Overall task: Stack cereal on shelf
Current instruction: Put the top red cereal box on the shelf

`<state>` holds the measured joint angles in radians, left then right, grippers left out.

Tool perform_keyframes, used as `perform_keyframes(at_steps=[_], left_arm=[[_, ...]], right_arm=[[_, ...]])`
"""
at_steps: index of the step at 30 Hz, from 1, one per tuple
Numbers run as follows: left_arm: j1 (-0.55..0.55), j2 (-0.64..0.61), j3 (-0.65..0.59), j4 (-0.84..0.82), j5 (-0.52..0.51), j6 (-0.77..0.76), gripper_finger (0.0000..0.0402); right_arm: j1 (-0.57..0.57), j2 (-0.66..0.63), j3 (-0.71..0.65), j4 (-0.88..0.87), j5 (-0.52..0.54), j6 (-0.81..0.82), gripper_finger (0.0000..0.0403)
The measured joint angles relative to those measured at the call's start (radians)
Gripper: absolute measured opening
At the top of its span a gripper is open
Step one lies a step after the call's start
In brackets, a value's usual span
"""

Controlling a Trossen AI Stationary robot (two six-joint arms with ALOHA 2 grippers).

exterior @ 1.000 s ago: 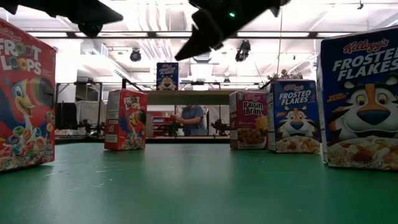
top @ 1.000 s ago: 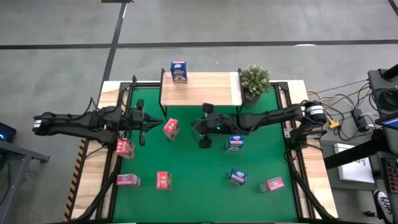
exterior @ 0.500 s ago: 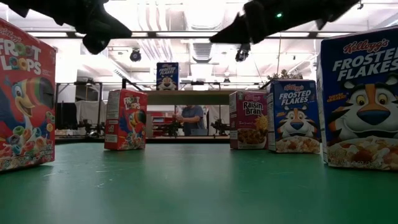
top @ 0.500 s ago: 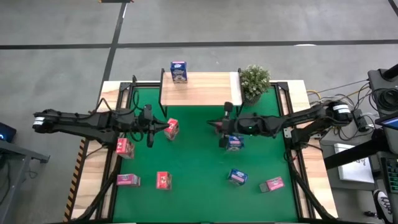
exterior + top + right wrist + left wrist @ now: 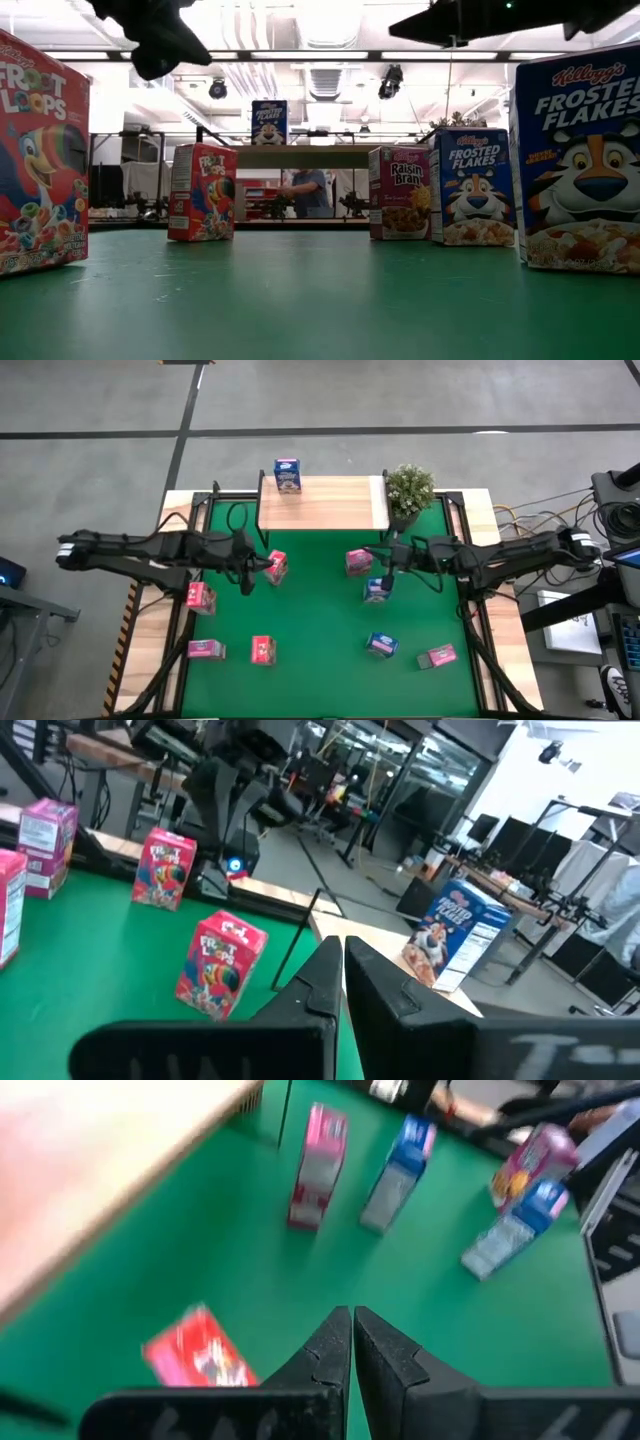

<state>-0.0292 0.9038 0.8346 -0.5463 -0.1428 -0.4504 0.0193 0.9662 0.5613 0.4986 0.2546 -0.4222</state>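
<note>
One blue cereal box (image 5: 287, 475) stands on the shelf (image 5: 330, 505), a light wooden board at the far edge of the green mat. Several more cereal boxes, red, pink and blue, stand or lie on the mat. Among them are a red one (image 5: 276, 567), a pink one (image 5: 358, 562) and a blue one (image 5: 377, 590). My left gripper (image 5: 266, 565) is shut and hangs high over the mat, beside the red box (image 5: 195, 1350). My right gripper (image 5: 373, 552) is shut, level and high, next to the pink box. Neither holds anything.
A potted plant (image 5: 409, 490) stands at the shelf's right end. More boxes lie toward the near edge: red (image 5: 201, 597), pink (image 5: 206, 650), red (image 5: 263, 650), blue (image 5: 381, 645), pink (image 5: 438, 656). A person (image 5: 305, 190) shows in the room beyond the table.
My right gripper has drawn back toward the table's right edge and tipped up to level, uncovering the pink box in the high view. My left gripper has reached a little toward the table's middle, tipped downward and rolled. Both stay shut, and no box has moved.
</note>
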Motion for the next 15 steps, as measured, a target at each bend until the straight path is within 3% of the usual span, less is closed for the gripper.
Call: perform_keyframes(at_steps=[9,15], left_arm=[[0.0,0.126,0.155,-0.306,0.052,-0.308,0.0],[0.0,0.201,0.171,-0.333,0.082,-0.426,0.0003]], right_arm=[[0.0,-0.019,-0.038,0.015,0.0,-0.02,0.0009],[0.0,-0.014,-0.034,0.015,0.0,-0.025,0.0009]])
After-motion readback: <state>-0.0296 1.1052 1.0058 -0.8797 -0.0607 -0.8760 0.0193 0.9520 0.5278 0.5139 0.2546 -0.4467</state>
